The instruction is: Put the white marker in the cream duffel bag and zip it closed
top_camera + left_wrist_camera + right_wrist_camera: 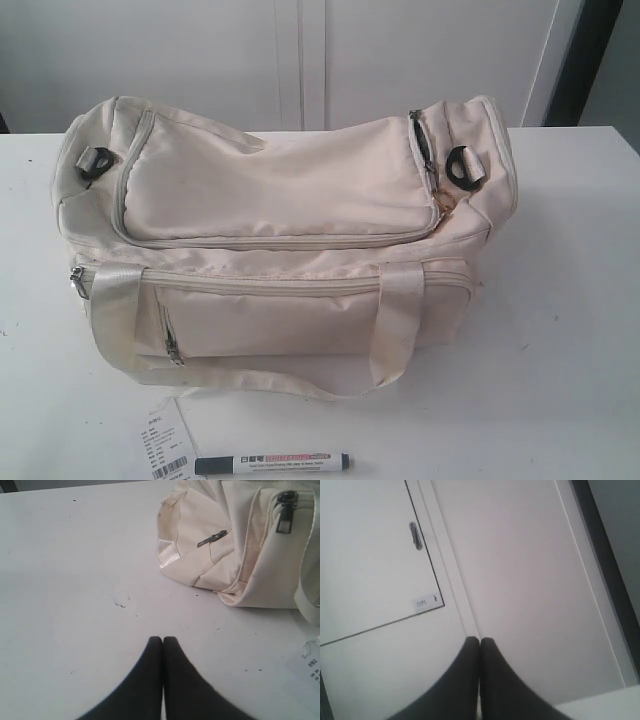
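The cream duffel bag [285, 235] stands in the middle of the white table [560, 330], its top zipper shut along the front of the lid. The white marker [272, 463], with black cap and red-and-black label, lies flat on the table in front of the bag at the near edge. In the left wrist view my left gripper [163, 639] is shut and empty over bare table, a short way from one end of the cream duffel bag [235, 545]. My right gripper [480, 639] is shut, empty and aimed at a white cabinet wall. Neither gripper shows in the exterior view.
A white paper barcode tag [168, 447] lies just left of the marker and appears as a white tag [307, 667] in the left wrist view. White cabinet doors [300, 60] stand behind the table. A cabinet door with a handle [415, 535] faces the right wrist camera.
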### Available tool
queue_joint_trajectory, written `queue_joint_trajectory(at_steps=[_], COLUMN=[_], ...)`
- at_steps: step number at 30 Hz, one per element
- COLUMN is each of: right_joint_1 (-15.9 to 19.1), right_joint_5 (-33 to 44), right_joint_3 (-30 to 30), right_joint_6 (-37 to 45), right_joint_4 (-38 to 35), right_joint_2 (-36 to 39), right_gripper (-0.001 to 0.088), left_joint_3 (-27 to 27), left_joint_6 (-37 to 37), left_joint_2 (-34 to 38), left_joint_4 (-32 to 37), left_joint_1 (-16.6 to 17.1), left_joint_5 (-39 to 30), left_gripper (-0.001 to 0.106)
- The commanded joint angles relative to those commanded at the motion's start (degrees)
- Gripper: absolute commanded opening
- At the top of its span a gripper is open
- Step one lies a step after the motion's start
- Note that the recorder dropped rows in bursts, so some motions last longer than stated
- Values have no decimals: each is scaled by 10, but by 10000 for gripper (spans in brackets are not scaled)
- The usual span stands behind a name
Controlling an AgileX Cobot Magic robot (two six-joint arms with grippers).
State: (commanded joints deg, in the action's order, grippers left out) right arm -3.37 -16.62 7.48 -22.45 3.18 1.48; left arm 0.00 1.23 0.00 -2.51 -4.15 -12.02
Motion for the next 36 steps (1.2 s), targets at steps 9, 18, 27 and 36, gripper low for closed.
queue_joint_trajectory(at_steps=[9,18,27,36], right_joint_1=[0,0,-1,-1], right_joint_5=[33,162,344,539], right_joint_3=[114,246,352,465], right_joint_6=[23,23,94,331], right_joint_4=[14,81,72,-136], right_joint_2=[152,290,398,535], right_gripper=[0,0,0,0], left_joint_3=[0,0,0,0], left_joint_6=[0,0,0,0], left_joint_2=[0,0,0,0], left_joint_4=[0,0,0,0], left_joint_1=[0,0,0,0], left_joint_5=[0,0,0,0], left_gripper=[0,0,0,0])
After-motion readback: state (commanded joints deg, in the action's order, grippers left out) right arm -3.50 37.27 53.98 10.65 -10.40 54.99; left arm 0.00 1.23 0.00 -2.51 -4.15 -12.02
